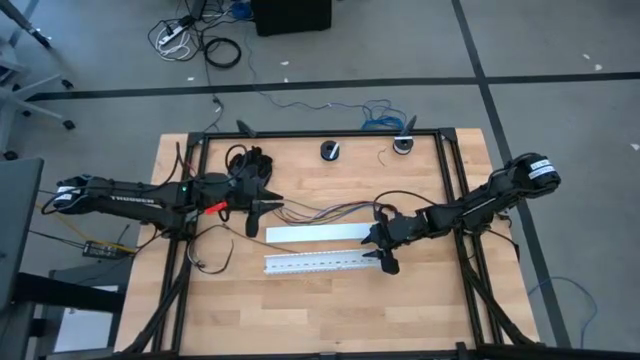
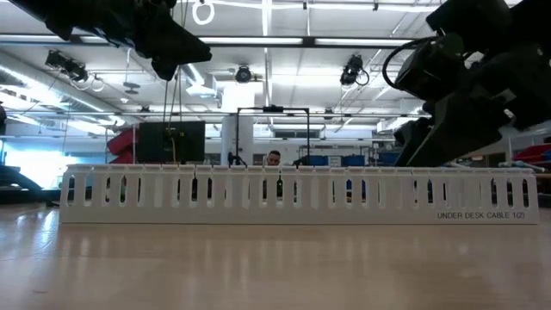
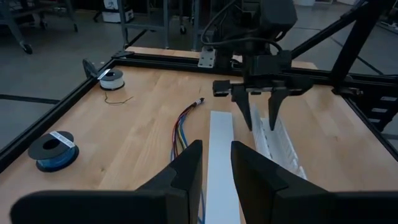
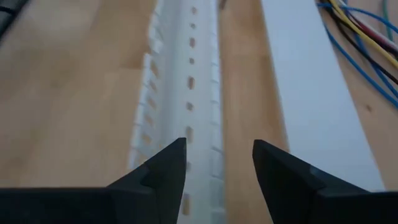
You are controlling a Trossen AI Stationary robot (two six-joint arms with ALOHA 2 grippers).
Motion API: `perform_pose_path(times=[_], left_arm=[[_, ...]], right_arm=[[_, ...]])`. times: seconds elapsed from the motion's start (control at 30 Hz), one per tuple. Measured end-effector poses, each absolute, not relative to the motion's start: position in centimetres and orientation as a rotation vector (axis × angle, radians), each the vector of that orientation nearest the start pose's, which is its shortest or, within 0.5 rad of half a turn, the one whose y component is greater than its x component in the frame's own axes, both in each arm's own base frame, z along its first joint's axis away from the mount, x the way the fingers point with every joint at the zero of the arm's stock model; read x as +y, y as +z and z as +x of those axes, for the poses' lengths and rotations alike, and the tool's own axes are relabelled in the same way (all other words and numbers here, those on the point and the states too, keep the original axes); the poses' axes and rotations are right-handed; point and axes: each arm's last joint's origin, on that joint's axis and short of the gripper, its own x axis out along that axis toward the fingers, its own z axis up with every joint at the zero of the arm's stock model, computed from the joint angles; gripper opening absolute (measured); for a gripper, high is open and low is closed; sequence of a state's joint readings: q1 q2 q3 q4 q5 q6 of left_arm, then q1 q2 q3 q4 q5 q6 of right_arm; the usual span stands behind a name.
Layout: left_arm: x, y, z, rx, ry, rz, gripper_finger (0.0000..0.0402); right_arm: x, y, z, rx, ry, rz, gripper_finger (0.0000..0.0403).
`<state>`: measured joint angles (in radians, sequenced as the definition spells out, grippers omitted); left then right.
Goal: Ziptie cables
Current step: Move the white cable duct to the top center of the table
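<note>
White slotted plastic duct [image 2: 293, 195] lies nearest the low camera, parallel to the flat white cover strip [image 1: 318, 233] just beyond it, bare wooden surface [image 1: 330, 310] open toward the near edge. We see the right gripper [image 1: 386, 258] poised over the duct's right end, fingers [image 4: 163, 167] released, spread narrower than the duct, holding nothing. Left gripper [image 1: 258, 218] sits at the strip's left end, fingers [image 3: 186, 171] narrowly parted, empty. Loose bundle of thin coloured cables [image 1: 325, 212] lies between the grippers, behind the strip.
</note>
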<state>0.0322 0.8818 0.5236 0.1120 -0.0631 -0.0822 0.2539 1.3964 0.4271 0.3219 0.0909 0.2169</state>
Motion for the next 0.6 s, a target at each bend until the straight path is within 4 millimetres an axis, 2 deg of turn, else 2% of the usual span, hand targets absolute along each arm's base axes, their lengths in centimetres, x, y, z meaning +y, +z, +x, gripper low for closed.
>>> perform_pose_path(times=[0.33, 0.6], left_arm=[[0.82, 25.38, 19.61, 0.245, 0.106, -0.078, 0.0078], [0.82, 25.38, 19.61, 0.244, 0.107, -0.078, 0.0078]], right_arm=[[5.66, 13.39, 22.99, 0.693, 0.072, 0.094, 0.0152], [5.63, 13.18, 22.81, 0.722, 0.072, 0.090, 0.0087]])
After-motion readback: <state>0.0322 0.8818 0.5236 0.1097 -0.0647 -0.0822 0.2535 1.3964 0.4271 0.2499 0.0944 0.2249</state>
